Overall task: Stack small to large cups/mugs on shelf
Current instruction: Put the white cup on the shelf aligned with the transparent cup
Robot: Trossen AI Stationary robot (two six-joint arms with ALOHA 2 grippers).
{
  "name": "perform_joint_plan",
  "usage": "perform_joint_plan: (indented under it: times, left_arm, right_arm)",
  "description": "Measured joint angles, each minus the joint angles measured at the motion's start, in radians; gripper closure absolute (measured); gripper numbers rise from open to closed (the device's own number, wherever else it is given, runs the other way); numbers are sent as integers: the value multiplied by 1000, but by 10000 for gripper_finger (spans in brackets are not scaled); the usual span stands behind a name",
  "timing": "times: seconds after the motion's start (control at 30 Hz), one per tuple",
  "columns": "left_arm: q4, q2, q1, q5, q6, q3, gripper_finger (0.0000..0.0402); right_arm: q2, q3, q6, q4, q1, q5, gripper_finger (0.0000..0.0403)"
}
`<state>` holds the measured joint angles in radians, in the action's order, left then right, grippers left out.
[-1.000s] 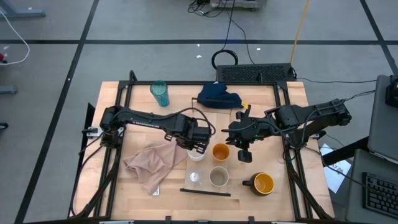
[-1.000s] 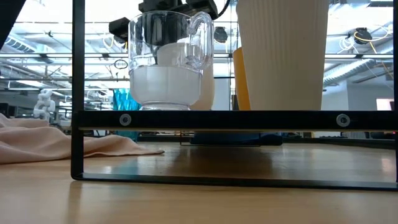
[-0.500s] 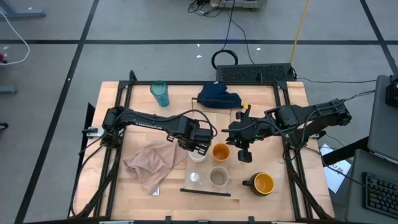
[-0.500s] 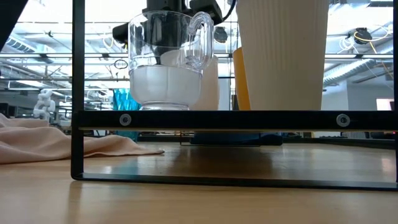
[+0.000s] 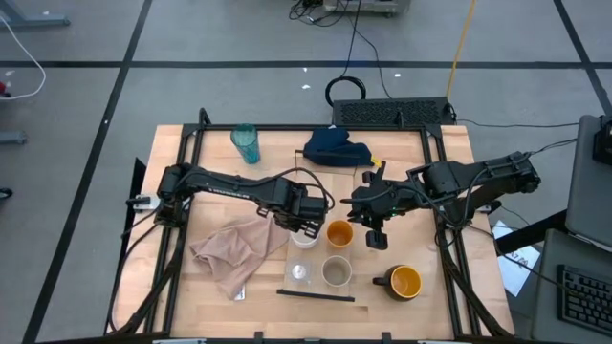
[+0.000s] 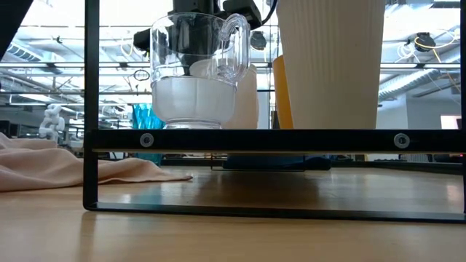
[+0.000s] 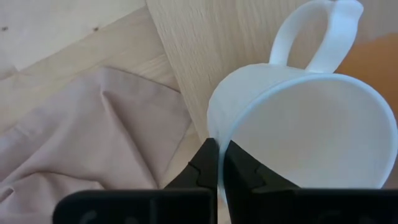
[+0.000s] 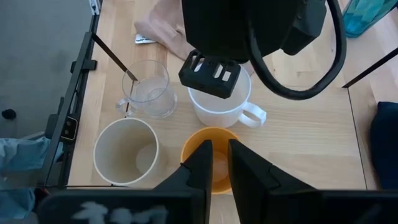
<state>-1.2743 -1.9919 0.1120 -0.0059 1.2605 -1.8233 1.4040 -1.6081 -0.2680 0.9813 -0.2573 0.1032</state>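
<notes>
The left claw [image 7: 217, 163] is clamped on the rim of the white mug [image 7: 298, 130], which stands on the shelf [image 8: 298, 134] behind the tiny clear cup [image 8: 147, 89]. The mug handle points toward the back of the table, with the small orange cup [image 8: 210, 158] alongside. The right claw [image 8: 214, 163], fingers nearly together and holding nothing, hovers over that orange cup.

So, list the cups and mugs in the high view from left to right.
Tall teal tumbler → tiny clear cup → white mug, with the left gripper shut on its rim → small orange cup → dark yellow-lined mug. The beige cup overlaps the orange one's span, so I left it out.
</notes>
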Motion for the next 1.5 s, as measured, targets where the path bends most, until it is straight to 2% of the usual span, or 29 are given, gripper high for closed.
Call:
perform_joint_plan:
  times: [0.47,0.63,0.8,1.0,1.2,1.5]
  left_arm:
    - [55,1,0,-5,-11,0,397]
    - [51,1,0,-5,-19,0,386]
    - [48,1,0,-4,-25,0,396]
    - [44,1,0,-4,-22,0,385]
    - [42,1,0,-3,-29,0,396]
    - [35,1,0,-3,-19,0,374]
  right_arm:
    - [0,0,-3,3,0,0,361]
    - [0,0,-6,3,0,0,361]
    - [0,0,-7,4,0,0,361]
    - [0,0,-7,4,0,0,361]
    - [0,0,-7,4,0,0,361]
    - [0,0,-7,4,0,0,361]
